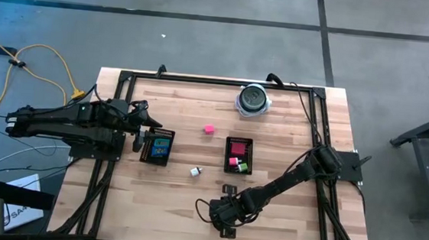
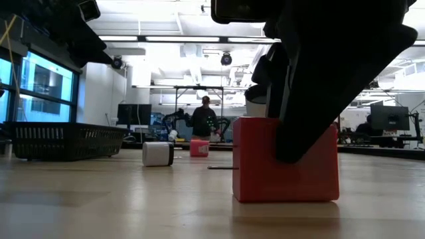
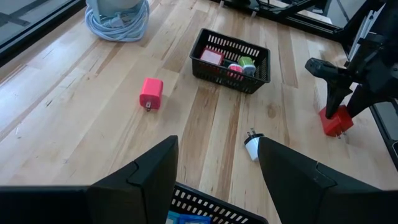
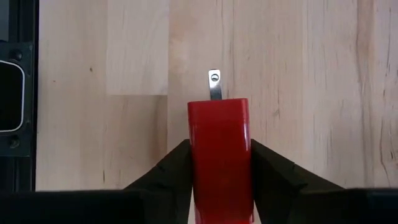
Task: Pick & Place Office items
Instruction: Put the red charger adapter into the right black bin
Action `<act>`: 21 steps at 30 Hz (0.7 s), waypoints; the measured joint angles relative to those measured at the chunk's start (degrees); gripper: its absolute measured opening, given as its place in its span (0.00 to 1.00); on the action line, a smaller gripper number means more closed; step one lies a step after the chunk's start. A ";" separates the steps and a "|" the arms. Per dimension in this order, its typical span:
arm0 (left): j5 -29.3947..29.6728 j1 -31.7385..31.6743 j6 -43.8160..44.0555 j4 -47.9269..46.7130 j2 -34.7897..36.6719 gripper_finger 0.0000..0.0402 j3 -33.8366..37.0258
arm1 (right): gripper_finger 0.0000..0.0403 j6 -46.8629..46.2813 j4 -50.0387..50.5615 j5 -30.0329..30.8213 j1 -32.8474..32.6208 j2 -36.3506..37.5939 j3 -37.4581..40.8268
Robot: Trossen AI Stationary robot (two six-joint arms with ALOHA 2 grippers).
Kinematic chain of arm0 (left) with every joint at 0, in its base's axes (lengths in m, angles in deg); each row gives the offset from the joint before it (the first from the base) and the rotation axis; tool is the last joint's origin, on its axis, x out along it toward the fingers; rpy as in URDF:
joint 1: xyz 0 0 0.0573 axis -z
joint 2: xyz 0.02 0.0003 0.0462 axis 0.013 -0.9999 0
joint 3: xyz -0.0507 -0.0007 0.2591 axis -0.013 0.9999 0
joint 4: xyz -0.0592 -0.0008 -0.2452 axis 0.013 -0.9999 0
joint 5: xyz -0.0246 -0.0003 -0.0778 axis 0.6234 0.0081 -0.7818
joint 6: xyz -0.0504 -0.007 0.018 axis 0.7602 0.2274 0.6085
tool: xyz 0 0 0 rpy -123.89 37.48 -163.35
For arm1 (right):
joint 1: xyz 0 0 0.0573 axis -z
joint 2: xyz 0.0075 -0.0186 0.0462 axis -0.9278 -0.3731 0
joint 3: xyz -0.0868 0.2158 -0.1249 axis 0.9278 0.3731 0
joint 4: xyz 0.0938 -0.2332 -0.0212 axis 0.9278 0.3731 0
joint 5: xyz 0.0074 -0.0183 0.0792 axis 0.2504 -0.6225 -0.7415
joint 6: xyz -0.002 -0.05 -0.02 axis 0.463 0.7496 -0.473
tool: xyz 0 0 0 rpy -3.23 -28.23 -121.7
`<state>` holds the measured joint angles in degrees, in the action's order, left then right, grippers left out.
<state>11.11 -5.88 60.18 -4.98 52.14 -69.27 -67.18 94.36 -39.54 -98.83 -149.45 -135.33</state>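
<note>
A red block (image 4: 219,149) with metal prongs (image 4: 214,84) sits on the table near its front edge, and my right gripper (image 4: 219,171) is shut on it; the low view shows the red block (image 2: 285,159) close up. My left gripper (image 3: 217,180) hangs open above the left black tray (image 1: 156,148), touching nothing. A pink block (image 3: 151,93) and a white piece (image 3: 254,146) lie loose on the wood. The middle tray (image 3: 231,61) holds pink and green pieces. My right gripper pinches the red block between its two fingers, one finger (image 4: 171,168) on each long side face (image 4: 194,149). The fingers slant steeply down from above and lie along the block. The block rests with its underside (image 2: 285,198) on the table, prongs level and pointing away.
A round grey-and-black disc with coiled cable (image 1: 253,100) stands at the far edge. Bare wood lies just beyond my right gripper (image 1: 224,226). Black frame rails (image 1: 318,113) border the table. Bare wood lies between the two trays.
</note>
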 joint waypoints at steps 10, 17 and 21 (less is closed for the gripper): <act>0.00 -0.01 -0.01 0.00 0.01 0.54 -0.01 | 0.30 0.00 0.00 -0.02 0.04 0.00 0.00; 0.00 -0.01 -0.01 0.00 0.00 0.54 0.00 | 0.29 0.06 0.00 -0.02 0.11 0.01 0.00; 0.00 -0.01 0.00 0.00 0.00 0.54 0.01 | 0.28 1.21 -0.02 -0.09 0.15 0.02 0.00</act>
<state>11.11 -5.89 60.18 -4.98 52.14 -69.26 -65.98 94.34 -39.63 -98.68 -149.43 -135.33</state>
